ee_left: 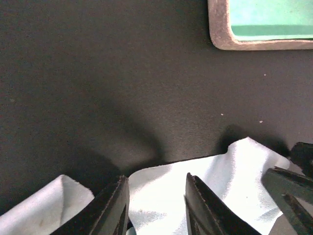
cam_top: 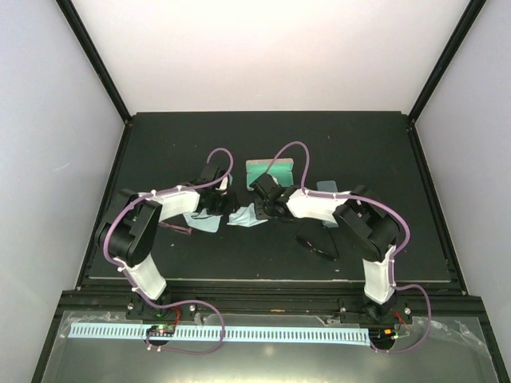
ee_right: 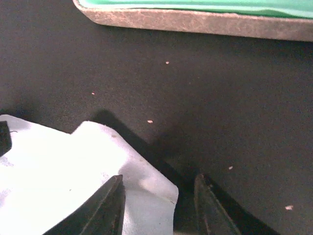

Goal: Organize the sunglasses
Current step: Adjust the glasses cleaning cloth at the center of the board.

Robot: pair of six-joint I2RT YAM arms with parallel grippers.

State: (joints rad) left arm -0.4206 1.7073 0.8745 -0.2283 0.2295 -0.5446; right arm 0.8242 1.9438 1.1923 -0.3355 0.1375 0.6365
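**Top view**
- Left arm [cam_top: 142,239] and right arm [cam_top: 375,239]: bases at six o'clock, both reaching to the middle of the black mat [cam_top: 160,144].
- Left gripper [cam_top: 223,203] and right gripper [cam_top: 263,206]: near each other at centre, low over the light blue cloths [cam_top: 247,215].
- Open case [cam_top: 271,170]: green-lined, at twelve o'clock of the grippers.
- Reddish-pink sunglasses [cam_top: 179,228]: on the mat at eight o'clock, just beside the left forearm, apart from both grippers.
- Black sunglasses [cam_top: 317,242]: on the mat at four o'clock, beside the right arm. They are too dark to show detail.

**Left wrist view**
- Left gripper's fingers [ee_left: 115,208]: at six o'clock, jaws standing apart with nothing pinched between them.
- Cloth [ee_left: 234,166]: beneath the fingers, spread from seven to four o'clock.
- Case corner [ee_left: 220,41]: at one o'clock, well apart from the fingers.

**Right wrist view**
- Right gripper's fingers [ee_right: 105,205]: at six o'clock, jaws parted and gripping nothing.
- Cloth [ee_right: 58,161]: at eight o'clock, one corner lying in the gap between the jaws.
- Case rim [ee_right: 195,22]: along twelve o'clock.
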